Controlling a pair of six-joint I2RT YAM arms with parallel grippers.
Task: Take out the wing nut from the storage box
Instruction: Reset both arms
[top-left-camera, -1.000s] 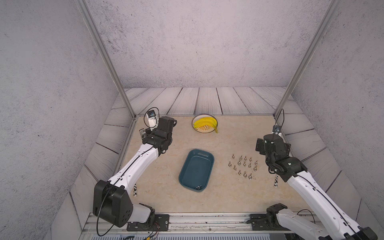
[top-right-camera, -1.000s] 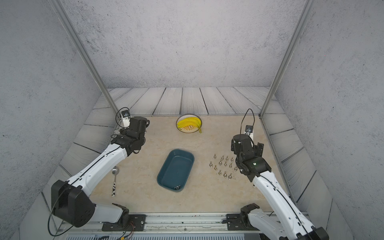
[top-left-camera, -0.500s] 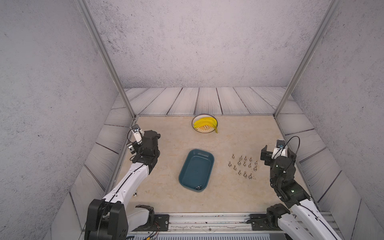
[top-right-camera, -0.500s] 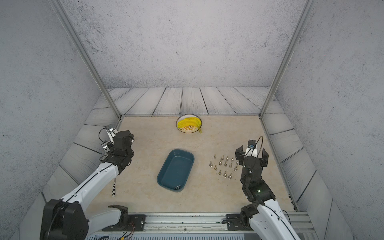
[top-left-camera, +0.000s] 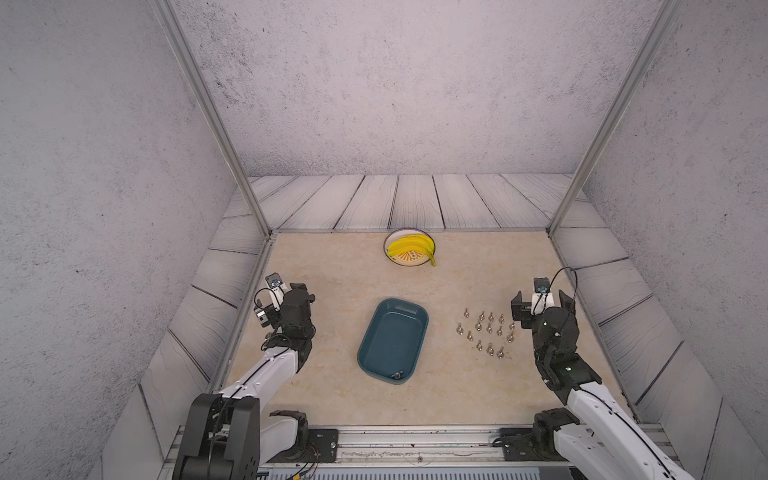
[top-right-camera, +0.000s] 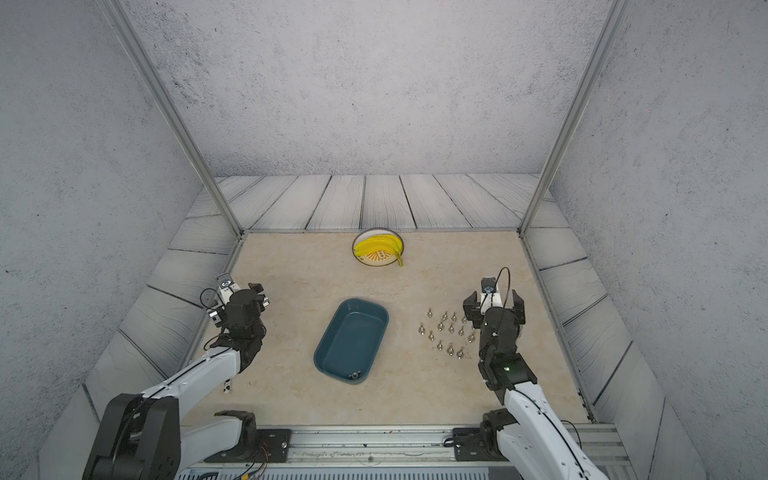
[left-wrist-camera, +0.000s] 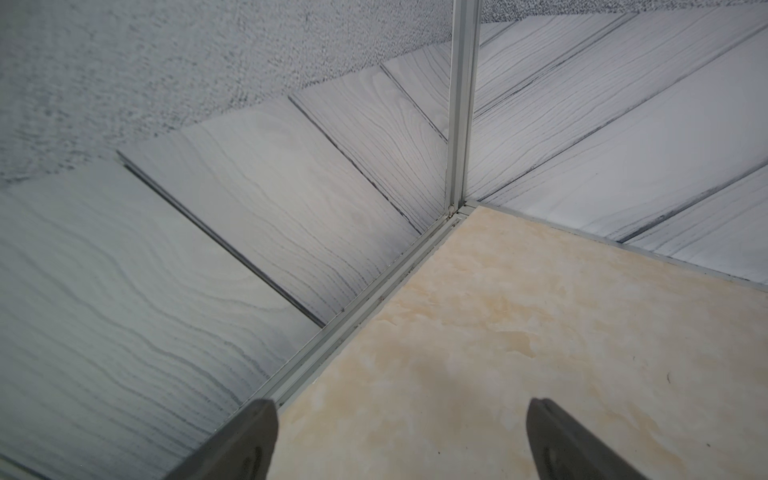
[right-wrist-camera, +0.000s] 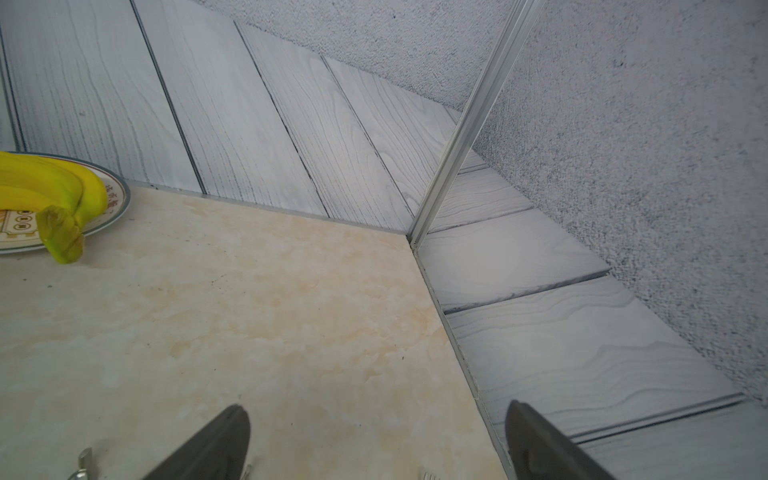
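Both top views: the small metal wing nut (top-left-camera: 395, 375) lies at the lower end of the shallow teal-blue plastic storage box (top-left-camera: 392, 332), frame centre, close against its rim. Judged light, hard and slippery; I would pinch it across the wings.

Left wrist view: my left gripper (left-wrist-camera: 399, 440) gapes empty beside the edge of the table (left-wrist-camera: 498, 311).

Right wrist view: my right gripper (right-wrist-camera: 378, 444) gapes empty likewise, with the edge close at lower right.

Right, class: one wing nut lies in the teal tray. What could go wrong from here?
1. The metal wing nut sits against the near wall of the shallow dark teal plastic storage box; the fingers may strike the rim and shove the box.
2. The right gripper is beside the loose metal wing nuts; reaching across could scatter them.
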